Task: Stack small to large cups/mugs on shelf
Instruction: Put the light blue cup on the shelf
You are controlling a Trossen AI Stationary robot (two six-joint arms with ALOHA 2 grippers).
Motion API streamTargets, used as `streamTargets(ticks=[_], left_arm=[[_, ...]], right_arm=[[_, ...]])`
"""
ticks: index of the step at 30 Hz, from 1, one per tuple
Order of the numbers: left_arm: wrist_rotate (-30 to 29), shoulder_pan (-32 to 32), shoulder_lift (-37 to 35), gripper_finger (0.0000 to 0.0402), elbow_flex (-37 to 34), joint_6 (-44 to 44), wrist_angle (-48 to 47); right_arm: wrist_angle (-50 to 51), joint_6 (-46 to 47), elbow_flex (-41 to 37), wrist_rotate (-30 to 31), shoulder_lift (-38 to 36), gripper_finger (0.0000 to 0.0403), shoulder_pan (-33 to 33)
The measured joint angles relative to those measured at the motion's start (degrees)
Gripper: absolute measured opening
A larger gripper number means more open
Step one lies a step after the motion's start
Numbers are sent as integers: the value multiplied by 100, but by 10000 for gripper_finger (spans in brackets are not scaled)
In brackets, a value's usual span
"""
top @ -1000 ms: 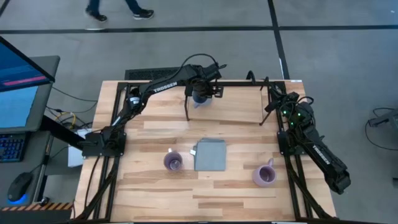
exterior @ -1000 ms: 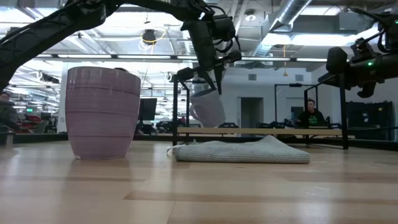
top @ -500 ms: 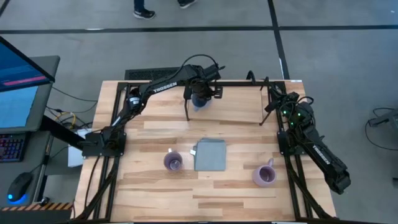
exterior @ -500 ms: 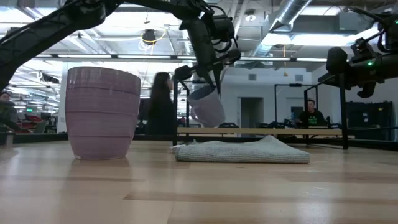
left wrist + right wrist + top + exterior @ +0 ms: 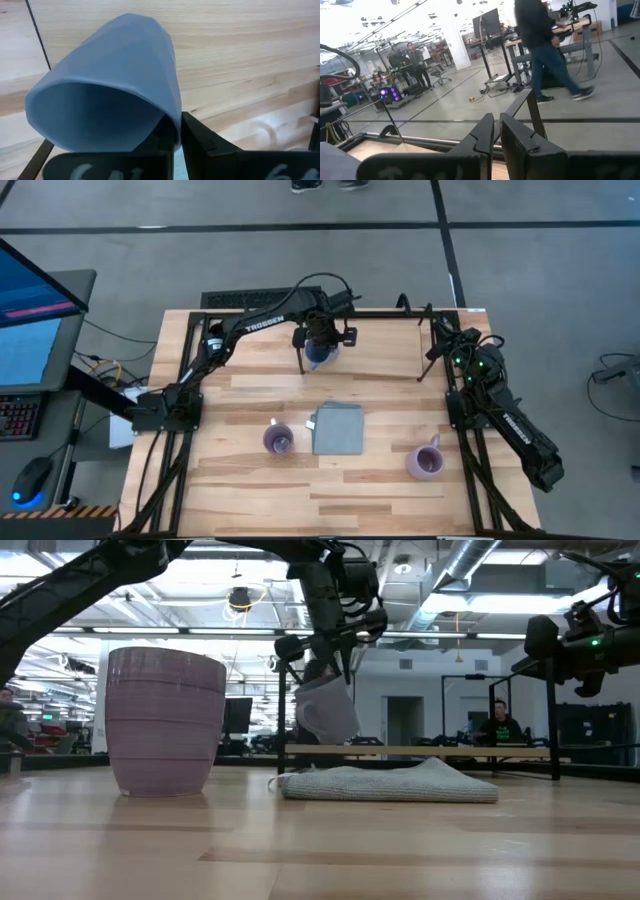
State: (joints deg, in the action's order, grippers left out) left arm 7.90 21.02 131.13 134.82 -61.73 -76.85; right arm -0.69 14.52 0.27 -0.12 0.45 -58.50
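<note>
While the blue mug (image 5: 318, 352) is held tilted over the left end of the shelf (image 5: 380, 350), the left gripper (image 5: 320, 340) pinches its rim, one finger inside the mouth and one outside, clenched tight on the thin wall; the wrist view shows the mug's open mouth (image 5: 95, 117) facing the camera with the shelf board beneath, a hold that probably suits carrying it over the black rod frame before setting it down. In the low view the mug's lower edge is down on the board, touching it. Both light purple mugs wait on the tabletop (image 5: 250, 490), one (image 5: 278, 440) just left of the flat grey-blue square (image 5: 338, 428), the other (image 5: 426, 461) off to its right. The right gripper (image 5: 445, 340) is parked by the shelf's right end, fingers nearly together and grasping nothing. White lettering reading TROSSEN runs along the left arm (image 5: 265, 322).
</note>
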Motion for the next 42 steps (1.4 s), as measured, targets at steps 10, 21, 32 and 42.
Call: streamTargets(ticks=[10,21,32,42], left_arm=[[-43,48,-4,13,-4,42,80],[-67,89,-2,15,-4,143,141],[-118,101,13,16,-4,409,340],[-237,103,13,16,-1,358,353]], right_arm=[[0,1,0,-2,0,55,0],[0,0,0,-4,0,55,0],[0,0,0,-4,0,55,0],[1,0,0,-7,0,55,0]])
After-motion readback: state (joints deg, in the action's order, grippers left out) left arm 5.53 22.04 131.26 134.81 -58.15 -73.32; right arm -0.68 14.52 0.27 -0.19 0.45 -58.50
